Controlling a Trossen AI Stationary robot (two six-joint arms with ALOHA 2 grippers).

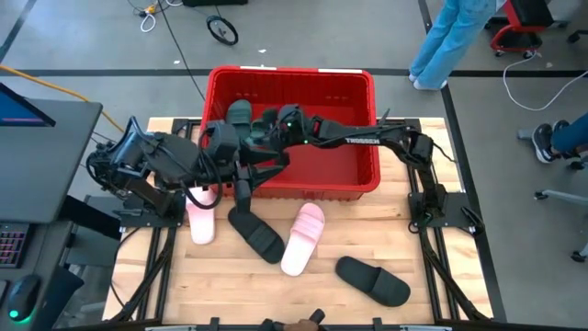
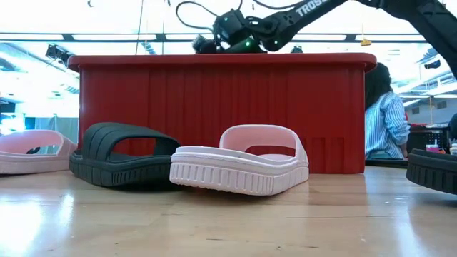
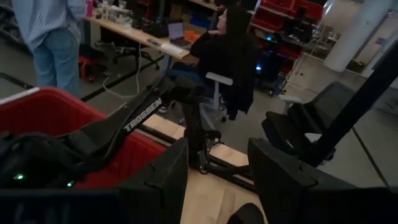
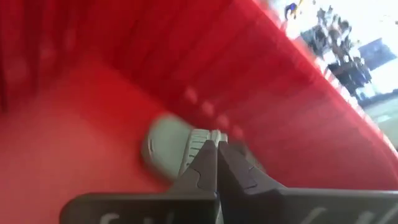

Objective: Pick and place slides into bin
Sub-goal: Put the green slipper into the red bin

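The right gripper (image 4: 216,155) is seen closed on a green slide inside the bin (image 1: 363,83), above another green slide (image 4: 168,149) at its 10 o'clock corner. Deposit is judged incomplete; release of the held slide is required.

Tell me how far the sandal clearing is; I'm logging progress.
Done: one dark green foam slide lies in the red plastic crate. In hand: the right claw is over it, fingers together on another green slide. Left: two pale pink slides and two black ones on the table.

Bin (image 1: 363,138) right half free — arms crowd left.
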